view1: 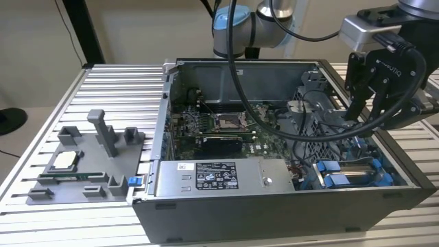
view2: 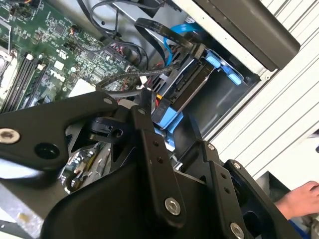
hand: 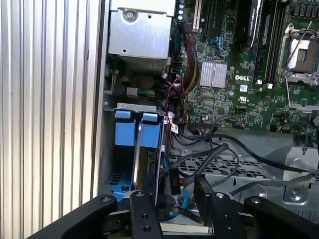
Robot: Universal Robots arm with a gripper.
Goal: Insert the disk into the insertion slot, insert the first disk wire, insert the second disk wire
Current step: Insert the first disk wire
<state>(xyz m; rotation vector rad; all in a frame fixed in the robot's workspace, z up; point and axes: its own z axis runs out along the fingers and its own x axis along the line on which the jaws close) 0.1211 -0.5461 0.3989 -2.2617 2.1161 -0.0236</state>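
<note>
Your gripper [hand: 172, 199] fingers spread apart, holding nothing, the blue-framed disk [hand: 149, 132] standing in the insertion slot [hand: 124, 107] just below your fingertips, black wires [hand: 214, 154] covering its near end, plugs hard to see

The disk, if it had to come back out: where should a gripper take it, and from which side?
Probably by the blue carrier's tab at the disk's exposed end, coming from the case's open side: it stands on edge in the insertion slot, with cables crowding one flat face.
</note>
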